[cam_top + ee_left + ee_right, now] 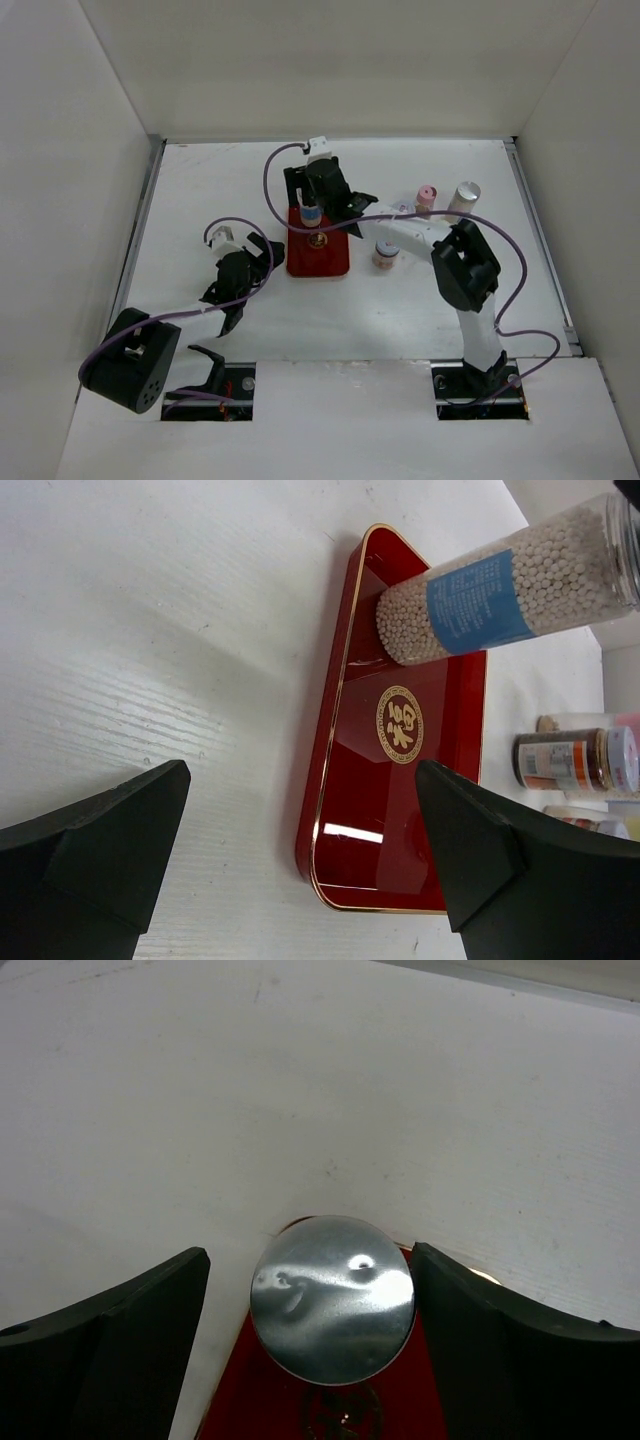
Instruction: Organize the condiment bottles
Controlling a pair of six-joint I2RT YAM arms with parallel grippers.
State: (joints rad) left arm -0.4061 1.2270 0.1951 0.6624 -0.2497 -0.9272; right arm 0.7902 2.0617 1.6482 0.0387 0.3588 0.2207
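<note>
R fingers (120,1340) spread wide either side of the silver cap of the blue-labelled bottle (332,1298), not gripping. Bottle upright at far end of red tray (400,810). L fingers (100,850) wide, empty, left of tray. Pink-cap jar (427,198), silver-cap bottle (466,197) and small jar (386,254) on desk (200,190), right of tray.
</note>
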